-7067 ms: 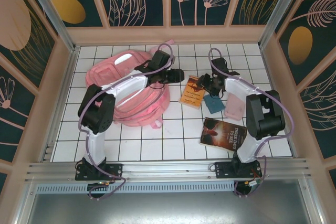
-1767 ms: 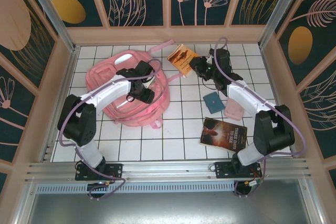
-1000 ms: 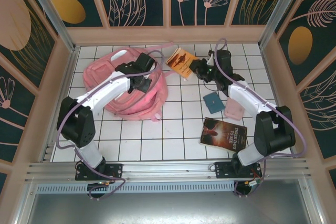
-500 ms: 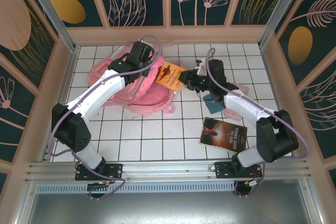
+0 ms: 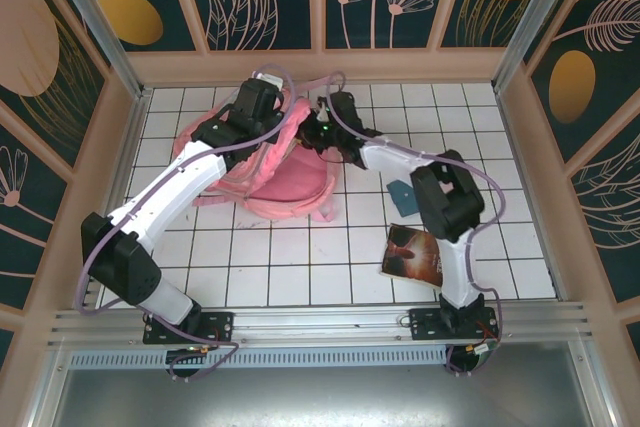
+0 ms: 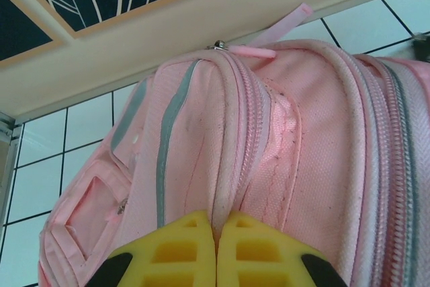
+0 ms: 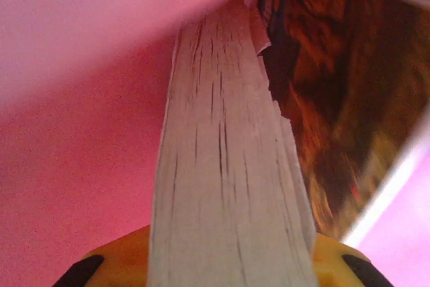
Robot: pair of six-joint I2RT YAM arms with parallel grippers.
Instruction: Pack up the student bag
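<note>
Student bag [image 6: 302, 132] is pinched by left claw [image 6: 216, 247]; book [image 7: 222, 166] clamped in right claw [image 7: 228, 260], seemingly inside, may be snagged if pinch is lost

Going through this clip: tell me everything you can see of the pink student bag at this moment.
The student bag is a soft pink fabric backpack with a grey reflective stripe, pink zips and a front pocket. It lies slumped on the white tiled table near the back wall, with its top edge raised. The left gripper is shut on a fold of fabric beside the zip, holding that edge up. The right gripper, shut on a book, reaches inside, with pink lining around it.
</note>
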